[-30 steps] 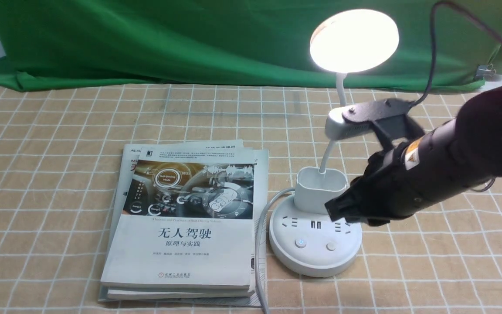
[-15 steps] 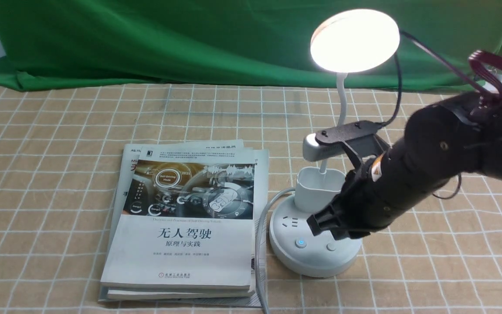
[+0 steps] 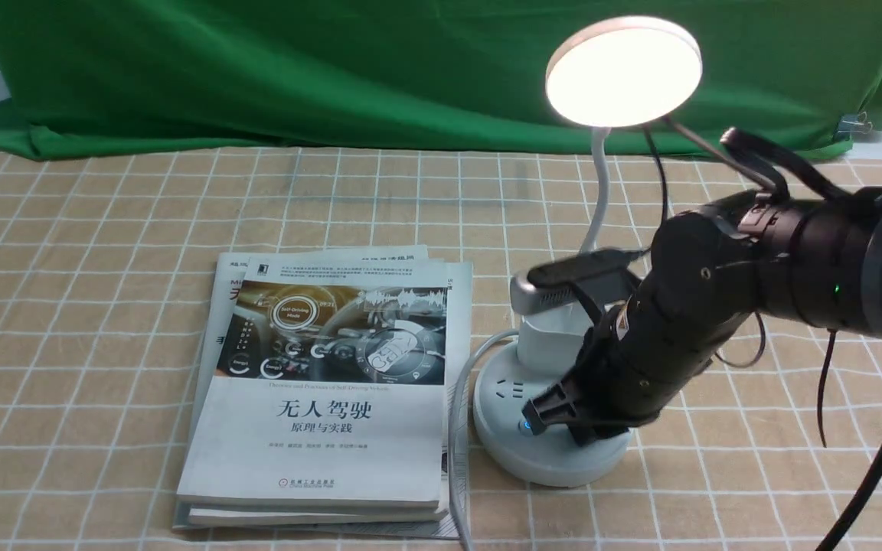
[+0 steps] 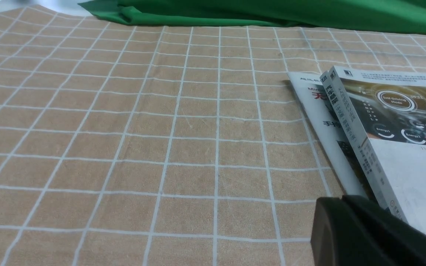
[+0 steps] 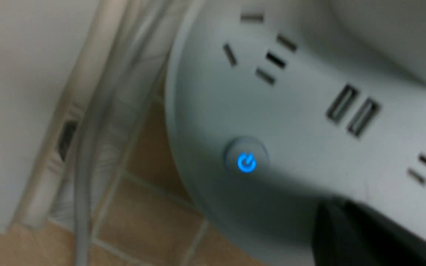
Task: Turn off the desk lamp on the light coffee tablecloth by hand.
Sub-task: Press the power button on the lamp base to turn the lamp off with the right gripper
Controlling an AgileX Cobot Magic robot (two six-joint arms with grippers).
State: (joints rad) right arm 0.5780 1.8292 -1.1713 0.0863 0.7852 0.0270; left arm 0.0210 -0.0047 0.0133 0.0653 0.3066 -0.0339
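Note:
The white desk lamp stands on the light coffee tablecloth (image 3: 104, 306), right of centre, and its round head (image 3: 623, 70) glows. Its round socket base (image 3: 496, 428) shows a blue-lit power button (image 5: 246, 162). My right gripper (image 3: 540, 417) is shut and empty, with its tip down over the front of the base, just beside the blue button. In the right wrist view the gripper (image 5: 331, 221) is a dark blur close above the base. The second button is hidden under it. My left gripper (image 4: 333, 221) is shut and empty, low over the cloth beside the books.
A stack of books (image 3: 334, 398) lies left of the lamp base, also in the left wrist view (image 4: 401, 147). The lamp's grey cable (image 3: 455, 428) runs between books and base. A green backdrop cloth (image 3: 257, 69) hangs at the back. Arm cables trail at the right.
My right arm has swung left and down, bringing the gripper from above the base's right side onto its front by the blue button. The lamp stays lit, slightly dimmer.

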